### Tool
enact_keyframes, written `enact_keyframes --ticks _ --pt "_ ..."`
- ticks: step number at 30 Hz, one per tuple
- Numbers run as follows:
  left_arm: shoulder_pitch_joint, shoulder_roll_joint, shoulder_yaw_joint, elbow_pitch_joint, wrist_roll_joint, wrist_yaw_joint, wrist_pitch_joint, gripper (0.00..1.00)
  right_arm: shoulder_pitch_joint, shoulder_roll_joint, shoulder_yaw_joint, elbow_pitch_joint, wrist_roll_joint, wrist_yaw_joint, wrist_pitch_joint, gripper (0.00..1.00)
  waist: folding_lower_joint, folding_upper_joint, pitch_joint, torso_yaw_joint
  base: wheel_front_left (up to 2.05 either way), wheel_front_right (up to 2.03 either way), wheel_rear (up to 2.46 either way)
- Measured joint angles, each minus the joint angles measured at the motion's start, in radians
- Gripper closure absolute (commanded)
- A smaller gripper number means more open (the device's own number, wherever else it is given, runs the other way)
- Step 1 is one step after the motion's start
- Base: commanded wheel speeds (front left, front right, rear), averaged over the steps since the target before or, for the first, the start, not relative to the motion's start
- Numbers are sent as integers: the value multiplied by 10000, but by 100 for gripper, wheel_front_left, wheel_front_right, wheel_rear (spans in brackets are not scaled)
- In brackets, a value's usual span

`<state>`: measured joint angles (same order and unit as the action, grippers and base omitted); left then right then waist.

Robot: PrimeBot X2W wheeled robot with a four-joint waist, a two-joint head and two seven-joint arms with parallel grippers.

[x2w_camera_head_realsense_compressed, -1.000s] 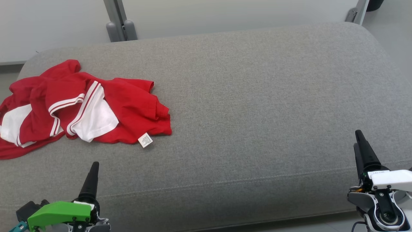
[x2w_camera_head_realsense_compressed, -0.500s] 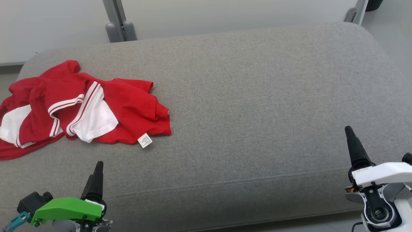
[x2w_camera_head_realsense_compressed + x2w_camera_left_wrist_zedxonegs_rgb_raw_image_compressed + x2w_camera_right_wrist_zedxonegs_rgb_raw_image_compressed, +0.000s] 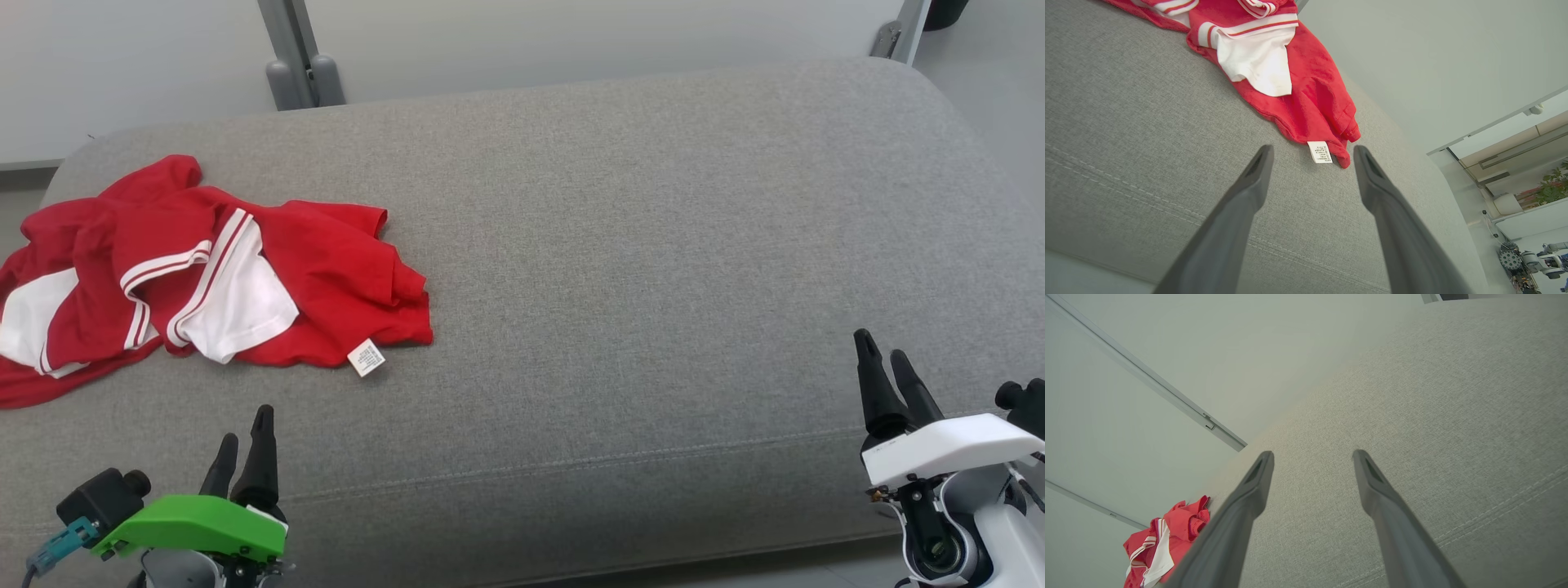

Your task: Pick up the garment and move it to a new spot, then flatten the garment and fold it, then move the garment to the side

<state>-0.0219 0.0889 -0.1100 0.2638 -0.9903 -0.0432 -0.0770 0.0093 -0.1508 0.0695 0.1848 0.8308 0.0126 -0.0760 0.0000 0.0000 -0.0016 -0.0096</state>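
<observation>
- On my left gripper (image 3: 246,426), the two dark fingers stand parted with nothing between them; it sits at the lower left of the head view, above the front edge of the grey sofa cushion (image 3: 653,245).
- Through my left wrist camera, the gap between those fingers frames the white label (image 3: 1319,152) at the near corner of the garment (image 3: 1306,81). Both fingertips are clear of the cloth and lie over bare upholstery.
- My right gripper (image 3: 880,345) is at the lower right of the head view, also above the cushion's front edge, with its fingers spread and empty.
- The garment is a red shirt with white panels and red-and-white striped trim. It lies crumpled on the left end of the cushion, near my left gripper and well apart from my right one.
- Its left part reaches the edge of the head view.
- The label lies flat on the cushion, sticking out from the red hem toward me.
- A stitched seam (image 3: 571,465) runs along the cushion's front, and the fingertips of both grippers reach past it in the head view.
- Behind the cushion is a pale wall with a grey post (image 3: 294,73).
</observation>
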Motion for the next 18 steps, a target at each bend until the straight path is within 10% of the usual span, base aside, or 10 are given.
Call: enact_keyframes --ticks 18 --pt "12 10 -240 -209 2284 169 -591 0 32 -295 610 -178 -2487 -334 -571 0 0 0 -32 -54 0 0 0"
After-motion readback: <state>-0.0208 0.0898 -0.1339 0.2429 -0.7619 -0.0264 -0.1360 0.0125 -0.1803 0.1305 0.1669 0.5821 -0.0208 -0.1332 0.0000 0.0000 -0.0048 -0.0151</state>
